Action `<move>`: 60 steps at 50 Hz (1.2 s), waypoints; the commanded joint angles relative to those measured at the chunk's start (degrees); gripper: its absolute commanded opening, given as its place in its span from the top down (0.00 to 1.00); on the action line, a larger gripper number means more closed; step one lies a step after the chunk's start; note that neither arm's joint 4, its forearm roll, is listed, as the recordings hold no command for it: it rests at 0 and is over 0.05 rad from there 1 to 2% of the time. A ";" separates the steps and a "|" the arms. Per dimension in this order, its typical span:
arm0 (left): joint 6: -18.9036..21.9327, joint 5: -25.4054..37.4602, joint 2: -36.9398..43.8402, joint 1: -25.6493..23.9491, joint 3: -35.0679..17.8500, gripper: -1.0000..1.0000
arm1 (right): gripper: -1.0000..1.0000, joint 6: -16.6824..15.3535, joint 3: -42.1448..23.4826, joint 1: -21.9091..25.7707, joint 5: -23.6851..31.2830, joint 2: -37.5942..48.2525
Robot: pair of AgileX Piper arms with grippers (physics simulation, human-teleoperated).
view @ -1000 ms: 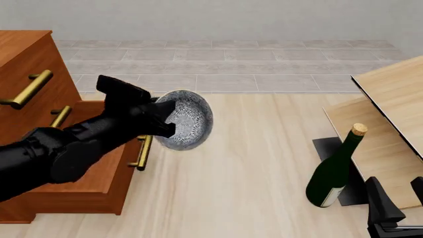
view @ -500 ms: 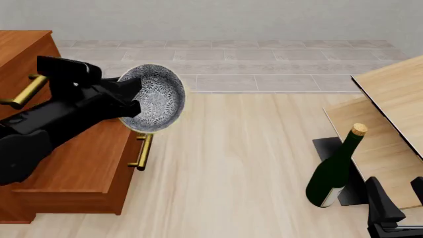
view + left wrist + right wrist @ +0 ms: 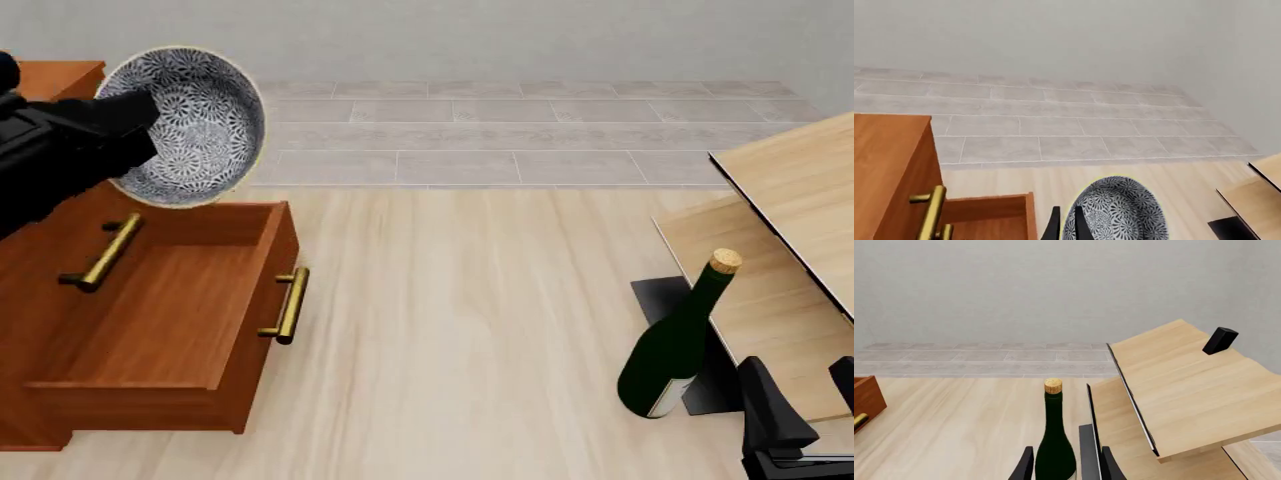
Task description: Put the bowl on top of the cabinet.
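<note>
Carry step. Left gripper (image 3: 127, 125) pinches the speckled bowl (image 3: 187, 125) by its rim, tilted, held aloft just beside the cabinet (image 3: 147, 330) top corner, above the open drawer (image 3: 167, 315). Right gripper (image 3: 1064, 462) idle, fingers apart. Next: move over the top, level the bowl, lower.
</note>
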 commanded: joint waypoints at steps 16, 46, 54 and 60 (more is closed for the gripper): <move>-5.41 9.77 -4.33 14.35 -10.03 1.00 | 0.00 0.00 0.00 0.00 0.00 0.00; -15.22 17.10 -2.59 29.95 -16.64 1.00 | 0.00 0.01 0.00 0.01 0.00 0.00; -18.74 17.87 -0.75 32.74 -17.62 1.00 | 0.00 -0.01 0.00 -0.01 0.00 0.00; -20.15 18.41 0.09 34.71 -18.47 1.00 | 0.00 -0.01 0.00 0.00 0.00 0.00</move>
